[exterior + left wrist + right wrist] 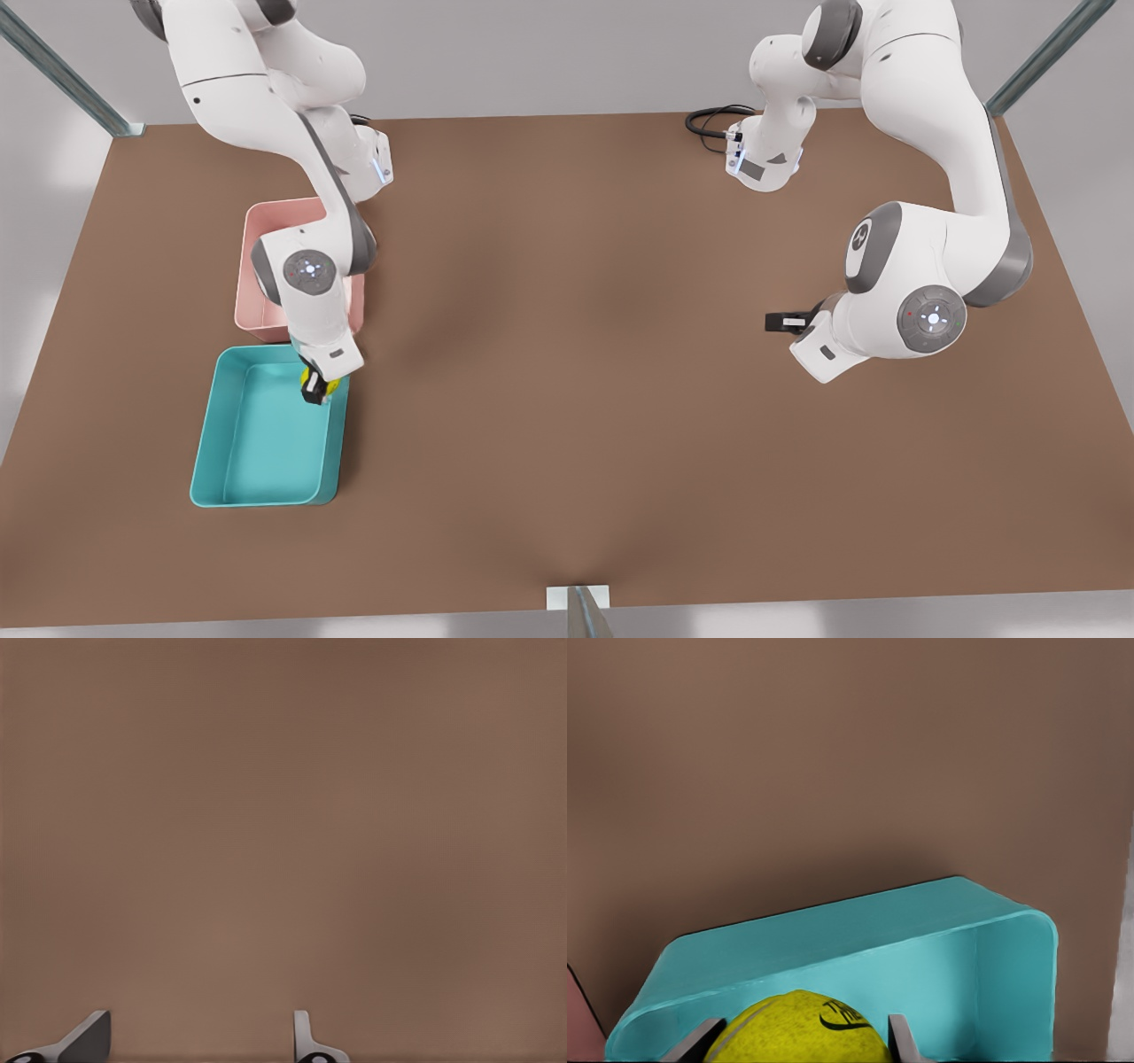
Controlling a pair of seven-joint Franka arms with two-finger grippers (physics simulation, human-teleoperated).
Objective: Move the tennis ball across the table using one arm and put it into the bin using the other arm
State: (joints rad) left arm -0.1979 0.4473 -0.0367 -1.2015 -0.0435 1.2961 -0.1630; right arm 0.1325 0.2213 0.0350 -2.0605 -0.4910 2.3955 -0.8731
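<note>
A yellow-green tennis ball (799, 1028), gripped between the right gripper's (315, 387) black fingers, hangs over a corner of the teal low-walled bin (232, 416) on the brown table (567, 354).

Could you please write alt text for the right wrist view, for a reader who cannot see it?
The right gripper holds the yellow-green tennis ball between its two fingers, above the teal bin. The bin sits on the brown table, and a sliver of a pink tub shows beside it.
</note>
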